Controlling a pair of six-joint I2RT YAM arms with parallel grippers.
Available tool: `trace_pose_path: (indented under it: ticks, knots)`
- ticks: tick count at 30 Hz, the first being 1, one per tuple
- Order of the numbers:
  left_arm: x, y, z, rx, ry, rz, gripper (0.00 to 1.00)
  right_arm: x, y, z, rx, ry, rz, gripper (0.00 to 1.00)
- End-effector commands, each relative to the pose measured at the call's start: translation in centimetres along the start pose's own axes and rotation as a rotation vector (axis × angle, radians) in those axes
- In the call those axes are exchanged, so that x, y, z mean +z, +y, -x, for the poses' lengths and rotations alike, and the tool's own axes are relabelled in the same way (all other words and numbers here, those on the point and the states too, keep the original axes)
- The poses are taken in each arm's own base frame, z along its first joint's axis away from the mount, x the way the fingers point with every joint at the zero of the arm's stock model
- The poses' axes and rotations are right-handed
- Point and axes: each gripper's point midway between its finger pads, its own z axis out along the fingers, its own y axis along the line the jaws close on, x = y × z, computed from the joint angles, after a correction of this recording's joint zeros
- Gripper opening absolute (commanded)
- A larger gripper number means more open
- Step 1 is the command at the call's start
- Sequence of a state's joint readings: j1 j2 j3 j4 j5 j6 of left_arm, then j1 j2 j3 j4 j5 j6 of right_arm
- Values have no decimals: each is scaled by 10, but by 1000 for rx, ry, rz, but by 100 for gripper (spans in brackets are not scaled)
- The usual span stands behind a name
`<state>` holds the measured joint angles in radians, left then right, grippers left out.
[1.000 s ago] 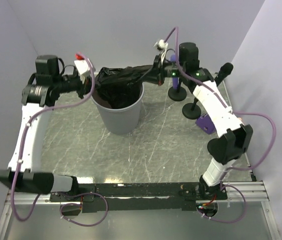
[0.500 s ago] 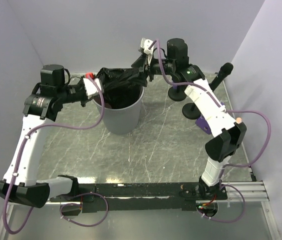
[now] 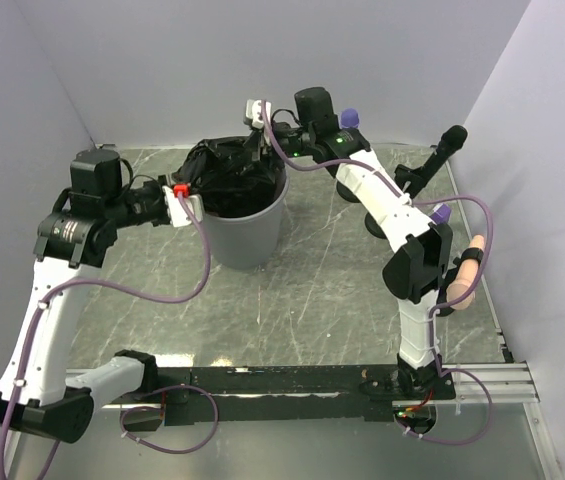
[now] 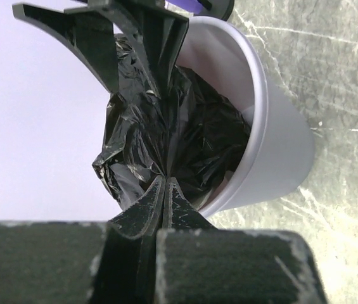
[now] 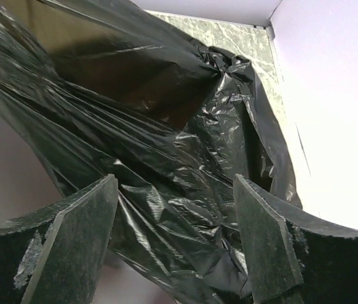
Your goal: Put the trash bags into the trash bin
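**Q:** What carried the scene, and where was the trash bin?

**A:** A grey, marble-patterned bench [image 3: 312,290] lay under the trash bin [image 3: 247,238]. The bin was round and light grey, and it stood upright with its mouth open to the overhead camera.

**Q:** Where was the trash bag?

**A:** The black trash bag [image 3: 224,172] sat bunched in the bin's mouth. Part of it was down inside the bin. The rest was heaped above the rim and spilled over the bin's far left edge.

**Q:** How were the two hands set?

**A:** The left hand [image 4: 165,187] was at the bin's left rim, its fingers pressed together with their tips against the bag. It could not be told whether a fold of plastic was caught between them. The right hand [image 5: 175,190] was above the bin's far rim, its fingers spread, with crumpled bag film lying between them unpinched.
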<state>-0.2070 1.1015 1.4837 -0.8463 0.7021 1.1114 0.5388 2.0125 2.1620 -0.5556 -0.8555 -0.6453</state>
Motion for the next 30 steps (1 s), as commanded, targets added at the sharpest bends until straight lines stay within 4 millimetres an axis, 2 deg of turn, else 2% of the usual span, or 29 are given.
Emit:
trace_pose_path:
  ticks: [1,8,11,18,27,28,30]
  knots:
    - [-3,2,4,110,-11,35,1,4,-5,33,-149,-58,-11,81]
    - [0,-5,1,155,-25,31,1,22,-11,45,-201,-107,-32,87]
    - [-1,4,9,190,-57,80,1,31,-3,46,-228,-121,10,87]
    - [-5,19,9,269,-52,190,1,39,11,38,-212,-119,64,69]
    - [-8,29,-8,295,14,299,1,38,23,33,-170,-105,118,37]
    - [-9,30,-11,283,26,312,1,36,26,35,-167,-106,129,31]
    - [-11,34,-17,258,49,343,1,30,29,36,-150,-98,145,0]
